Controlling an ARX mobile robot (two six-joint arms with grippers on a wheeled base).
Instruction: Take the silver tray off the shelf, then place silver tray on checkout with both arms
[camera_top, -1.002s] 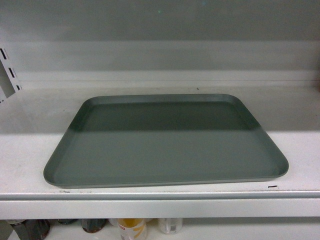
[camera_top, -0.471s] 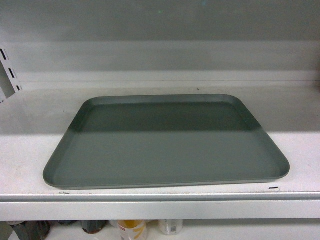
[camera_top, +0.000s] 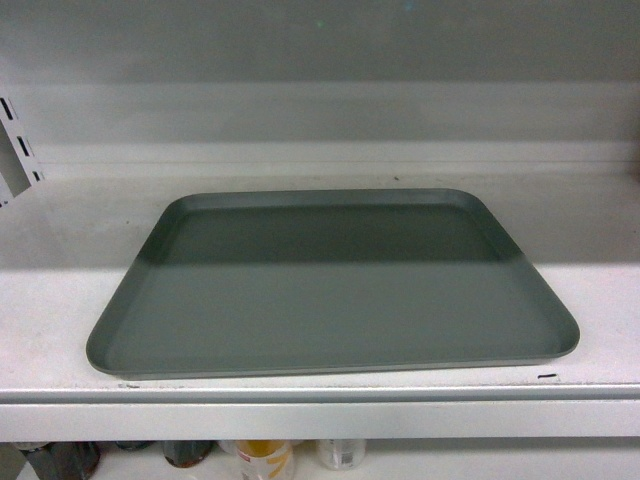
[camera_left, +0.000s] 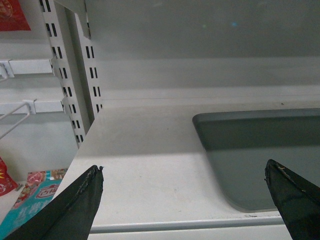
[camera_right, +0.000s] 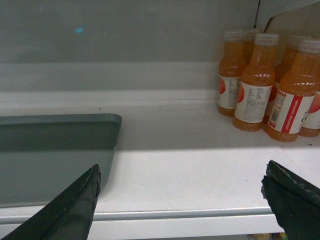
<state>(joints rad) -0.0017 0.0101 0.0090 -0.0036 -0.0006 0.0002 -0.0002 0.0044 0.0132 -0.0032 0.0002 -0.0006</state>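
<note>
Shelf: the white shelf (camera_top: 60, 310) carries the whole tray, whose front edge lies just behind the shelf's front lip.
Silver tray: the silver tray (camera_top: 330, 285) lies flat; from the left pincer it sits ahead and to the right, from the right pincer ahead and to the left.
Handling: I'd judge it stiff, light for its spread, and smooth enough to slip; awkward for one arm, so both short side rims are the places to take it, one pincer each.
Bottles: a cluster of orange juice bottles (camera_right: 257, 85) stands ahead and right of the right pincer, well apart from the tray.
Left pincer: the left gripper (camera_left: 185, 200) has its jaws spread wide, nothing between them, short of the shelf lip with the tray's left front corner ahead, inside its right jaw.
Right pincer: the right gripper (camera_right: 182, 200) is likewise wide apart and empty, with the tray's right rim just ahead of its left jaw.
Change: from a second ago the tray lies the same.
</note>
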